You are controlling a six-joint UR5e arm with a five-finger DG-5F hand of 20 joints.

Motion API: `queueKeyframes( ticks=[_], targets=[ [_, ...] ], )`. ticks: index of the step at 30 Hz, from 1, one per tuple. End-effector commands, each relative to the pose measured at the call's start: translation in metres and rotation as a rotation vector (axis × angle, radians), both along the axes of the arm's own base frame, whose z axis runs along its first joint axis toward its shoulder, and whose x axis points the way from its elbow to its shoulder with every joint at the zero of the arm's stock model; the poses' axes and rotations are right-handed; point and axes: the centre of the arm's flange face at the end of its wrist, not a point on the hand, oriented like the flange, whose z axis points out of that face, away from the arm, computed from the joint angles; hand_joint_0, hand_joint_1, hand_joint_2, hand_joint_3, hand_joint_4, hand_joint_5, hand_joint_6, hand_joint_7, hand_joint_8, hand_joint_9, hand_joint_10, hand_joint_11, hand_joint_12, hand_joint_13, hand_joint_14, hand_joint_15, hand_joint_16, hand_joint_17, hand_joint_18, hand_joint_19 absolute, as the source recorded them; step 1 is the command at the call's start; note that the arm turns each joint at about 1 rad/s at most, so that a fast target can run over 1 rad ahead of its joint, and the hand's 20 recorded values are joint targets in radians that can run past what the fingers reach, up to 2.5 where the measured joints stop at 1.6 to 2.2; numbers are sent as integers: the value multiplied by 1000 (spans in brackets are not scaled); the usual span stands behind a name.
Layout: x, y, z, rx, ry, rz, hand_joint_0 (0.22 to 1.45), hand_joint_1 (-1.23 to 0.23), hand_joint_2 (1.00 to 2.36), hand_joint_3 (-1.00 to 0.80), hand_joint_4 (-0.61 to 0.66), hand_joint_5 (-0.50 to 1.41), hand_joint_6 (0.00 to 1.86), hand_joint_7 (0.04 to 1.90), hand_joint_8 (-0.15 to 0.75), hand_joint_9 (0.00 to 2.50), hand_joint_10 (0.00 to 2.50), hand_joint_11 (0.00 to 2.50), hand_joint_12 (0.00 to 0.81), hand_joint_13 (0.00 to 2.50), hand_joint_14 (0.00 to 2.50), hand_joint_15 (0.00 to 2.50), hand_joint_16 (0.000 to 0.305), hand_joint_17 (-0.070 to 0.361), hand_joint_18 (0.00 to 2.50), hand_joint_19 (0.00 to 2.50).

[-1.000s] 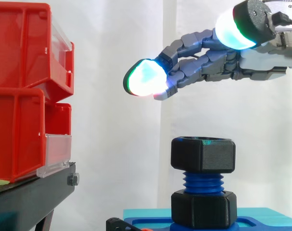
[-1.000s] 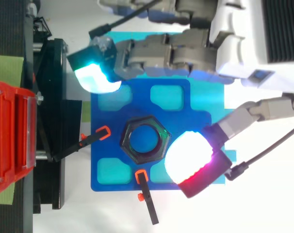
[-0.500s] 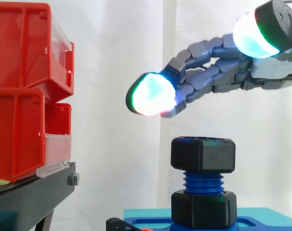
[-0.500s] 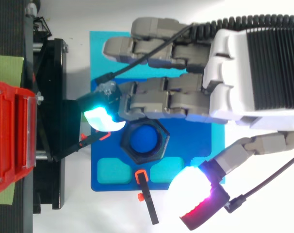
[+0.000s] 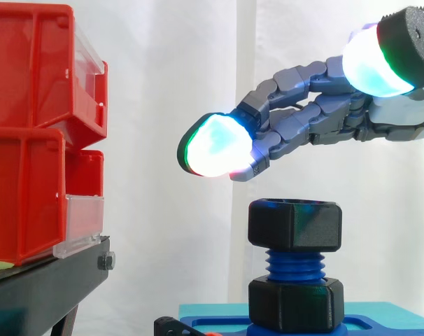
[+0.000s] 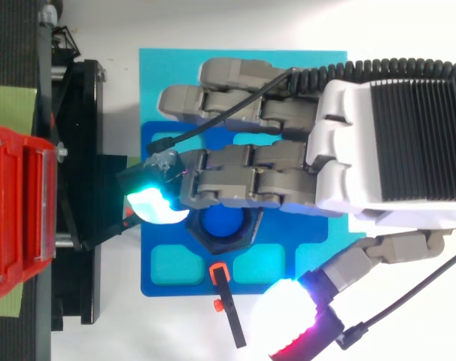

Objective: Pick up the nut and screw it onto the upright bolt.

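Note:
A black hex nut (image 5: 294, 224) sits on top of the upright blue bolt (image 5: 294, 264), with blue threads showing between it and a second black nut (image 5: 294, 302) at the bolt's foot. My hand (image 5: 303, 133) hovers a little above the nut, apart from it, open and holding nothing. In the top view the hand (image 6: 378, 150) reaches in from the right. Its fingers cover the far edge of the nut (image 6: 226, 239), and the bolt's blue top (image 6: 222, 223) shows in the nut's hole. One glowing fingertip (image 6: 154, 204) lies just left of the nut, and the thumb's pad (image 6: 292, 316) is off to the near right.
The bolt stands on a blue baseplate (image 6: 168, 271) over a cyan sheet. Stacked red bins (image 5: 30, 126) on a black stand (image 5: 44, 287) are at the left. Two black levers with orange tips (image 6: 226, 301) lie at the plate's left and near edges.
In the top view the hand has moved down over the nut's far edge and the thumb has swung away from the nut. In the side view the fingers reach slightly further left.

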Motion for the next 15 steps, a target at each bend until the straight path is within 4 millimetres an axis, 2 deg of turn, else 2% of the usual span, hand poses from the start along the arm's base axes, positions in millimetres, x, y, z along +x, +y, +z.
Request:
queueKeyframes(
  ticks=[1,10,15],
  targets=[
    [0,3,-1,-1,5,-4,425,-244,1000,-500,186,-171,501,649,201,172,0,0,310,0,0,0,39,88,0,0],
    [-1,3,-7,-8,9,-4,428,-249,1000,-500,198,-166,502,676,213,220,0,0,310,0,0,0,39,87,0,0],
    [5,3,-33,-6,43,-15,430,-254,1000,-500,203,-162,502,682,217,240,0,0,310,0,0,0,39,87,0,0]
  ],
)
